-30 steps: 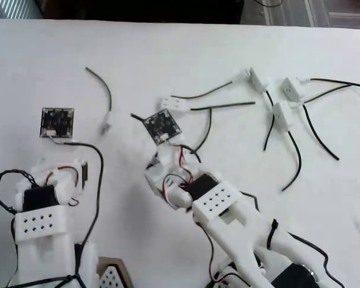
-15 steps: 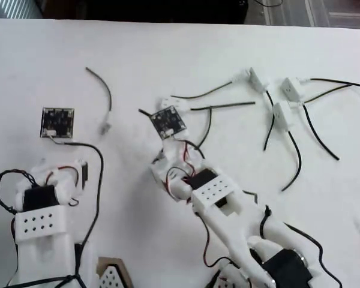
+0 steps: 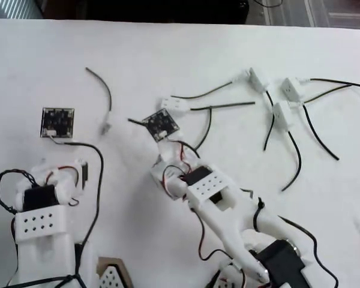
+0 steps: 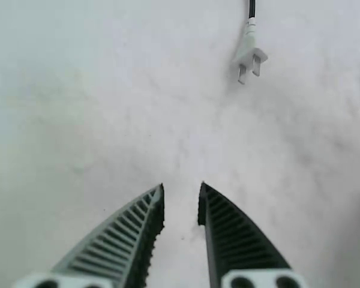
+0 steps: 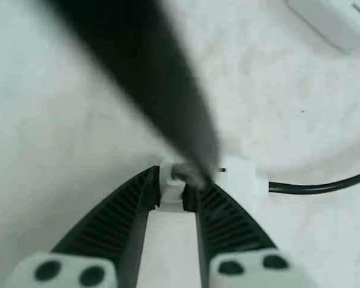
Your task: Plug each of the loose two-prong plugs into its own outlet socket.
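White plug (image 5: 239, 179) sits clamped in my right gripper (image 5: 174, 183), my left gripper (image 4: 181, 187) hangs slightly parted and empty, three other plugs seemingly socketed already.

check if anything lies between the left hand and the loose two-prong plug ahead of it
Nothing visible does: bare table lies between the open left hand and the two-prong plug, whose prongs face it.

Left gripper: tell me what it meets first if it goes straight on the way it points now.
Likely just the bare table: nothing lies directly ahead of the left gripper. The loose plug lies farther on but off to one side of that line, though depth is hard to judge.
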### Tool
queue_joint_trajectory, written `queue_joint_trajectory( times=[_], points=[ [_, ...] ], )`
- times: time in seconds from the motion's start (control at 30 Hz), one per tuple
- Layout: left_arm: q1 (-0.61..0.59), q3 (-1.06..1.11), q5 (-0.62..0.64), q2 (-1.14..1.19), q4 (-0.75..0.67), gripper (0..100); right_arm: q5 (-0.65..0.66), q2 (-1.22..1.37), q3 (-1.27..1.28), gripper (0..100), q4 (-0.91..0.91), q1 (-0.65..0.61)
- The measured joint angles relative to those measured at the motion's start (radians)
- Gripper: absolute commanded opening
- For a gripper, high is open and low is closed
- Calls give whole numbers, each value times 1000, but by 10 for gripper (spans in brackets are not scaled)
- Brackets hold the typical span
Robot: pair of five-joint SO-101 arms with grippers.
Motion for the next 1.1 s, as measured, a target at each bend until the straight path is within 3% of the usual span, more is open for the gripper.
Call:
queue_joint_trajectory(
  times=[0.2,0.4,0.73,0.9,1.1],
  points=[
    [0,0,0,0,0,109,37,-60,3,214,54,-2],
    [0,14,0,0,-5,109,72,-288,-11,291,270,5],
    [0,26,-14,0,-29,109,405,-402,-184,465,689,2],
    [0,26,-14,0,-29,109,585,-304,-203,491,704,48],
    [-5,26,-14,0,-29,109,641,-75,-258,491,609,49]
  ],
)
